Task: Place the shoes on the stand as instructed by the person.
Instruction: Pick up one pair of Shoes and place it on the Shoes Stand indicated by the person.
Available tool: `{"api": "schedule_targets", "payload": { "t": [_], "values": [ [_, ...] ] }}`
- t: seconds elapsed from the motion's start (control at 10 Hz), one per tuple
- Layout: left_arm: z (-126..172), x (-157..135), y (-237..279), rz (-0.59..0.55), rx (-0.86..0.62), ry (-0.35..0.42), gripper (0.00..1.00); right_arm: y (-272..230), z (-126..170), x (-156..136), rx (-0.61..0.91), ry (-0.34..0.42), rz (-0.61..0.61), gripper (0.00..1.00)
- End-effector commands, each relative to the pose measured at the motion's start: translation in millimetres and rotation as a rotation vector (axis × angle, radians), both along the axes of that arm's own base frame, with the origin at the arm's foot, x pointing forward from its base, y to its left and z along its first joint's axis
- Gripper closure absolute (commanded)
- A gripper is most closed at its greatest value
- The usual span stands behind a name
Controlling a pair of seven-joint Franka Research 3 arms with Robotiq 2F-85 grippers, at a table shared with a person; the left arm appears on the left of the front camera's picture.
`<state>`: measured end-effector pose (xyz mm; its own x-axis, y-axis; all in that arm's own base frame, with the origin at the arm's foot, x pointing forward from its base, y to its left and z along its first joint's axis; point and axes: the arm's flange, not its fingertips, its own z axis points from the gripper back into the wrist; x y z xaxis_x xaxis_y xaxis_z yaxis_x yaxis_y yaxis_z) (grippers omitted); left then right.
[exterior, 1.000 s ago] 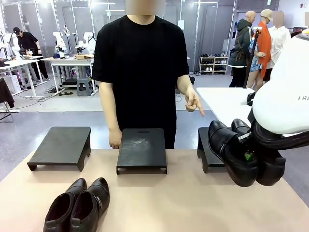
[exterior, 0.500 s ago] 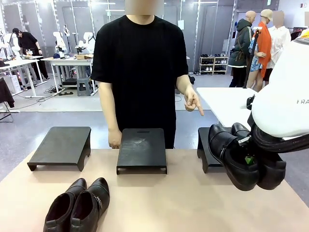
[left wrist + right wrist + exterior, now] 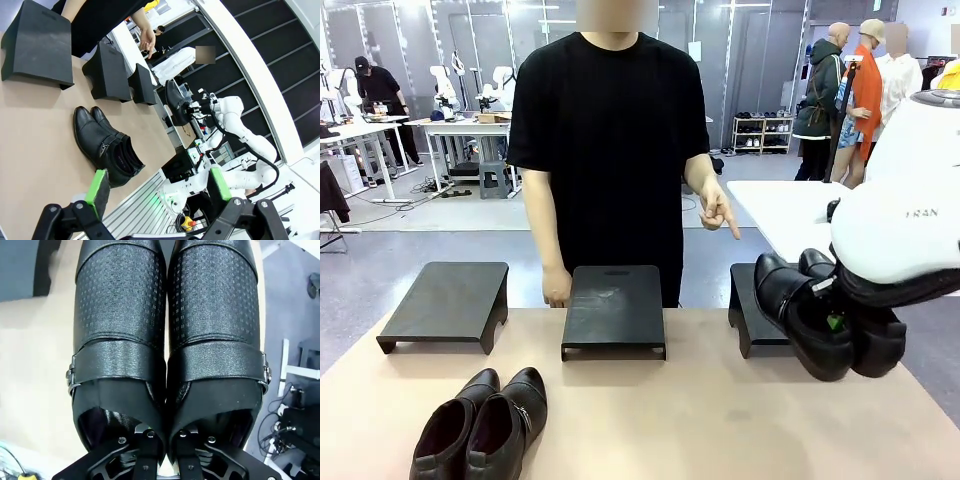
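The right gripper is clamped shut on the held pair; its fingers reach down into the two openings and pinch the adjoining inner walls together, which I judge is why both strapped shoes travel as one bundle, side by side and touching. From the wrist, the toes point away from the claw; in the front view the right gripper carries the held pair tilted, one end raised, clear of the table and close against the right stand; whether it hangs over the stand's top cannot be told. The right arm comes in from the side, its wrist bent low behind the shoes. Beyond, the person stands at the far edge; the pointing hand aims its index finger down toward that right stand, so this looks like the ordered spot, and the step in hand is carrying to it. The left gripper points nearly level with jaws wide apart and empty, off to the side of the second pair; that second pair sits on the table near its front left, likely next.
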<state>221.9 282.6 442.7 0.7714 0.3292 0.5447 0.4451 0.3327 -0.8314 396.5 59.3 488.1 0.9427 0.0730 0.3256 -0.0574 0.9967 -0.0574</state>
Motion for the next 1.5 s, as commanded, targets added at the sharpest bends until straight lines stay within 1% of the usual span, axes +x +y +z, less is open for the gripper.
{"api": "schedule_targets", "payload": {
  "t": [0.0, 0.1, 0.2, 0.3, 0.4, 0.5, 0.7, 0.9, 1.1, 1.4],
  "values": [
    [0.0, -0.8, 2.1, -0.007, -0.009, -0.024, 0.00, -17.4, 6.3, 43.0, 0.007, -0.056, 0.007, 0.93],
    [0.0, -0.8, 2.1, -0.007, -0.009, -0.024, 0.00, -21.8, 1.1, 61.1, 0.007, -0.082, 0.017, 0.93],
    [0.0, -0.8, 2.1, -0.007, -0.009, -0.024, 0.00, -25.5, 2.8, 74.2, 0.016, -0.108, 0.019, 0.93],
    [0.0, -0.8, 2.1, -0.007, -0.009, -0.024, 0.00, -28.1, 2.2, 86.8, 0.003, -0.130, -0.005, 0.93],
    [0.0, -0.8, 2.1, -0.007, -0.009, -0.024, 0.00, -30.0, 0.0, 98.7, 0.008, -0.126, -0.002, 0.93],
    [0.0, -0.8, 2.1, -0.007, -0.009, -0.024, 0.00, -30.6, -2.7, 111.6, 0.050, -0.126, -0.001, 0.93],
    [0.0, -0.8, 2.1, -0.007, -0.009, -0.024, 0.00, -27.0, -12.1, 133.4, 0.026, -0.140, 0.004, 0.93],
    [0.0, -0.8, 2.1, -0.007, -0.009, -0.024, 0.00, -23.2, -24.0, 150.0, 0.024, -0.161, 0.014, 0.93],
    [0.0, -0.8, 2.1, -0.007, -0.009, -0.024, 0.00, -18.0, -33.8, 159.0, 0.037, -0.178, -0.003, 0.93],
    [0.0, -0.8, 2.1, -0.007, -0.009, -0.024, 0.00, -17.9, -50.5, 171.5, 0.051, -0.177, -0.019, 0.93]
  ]
}}
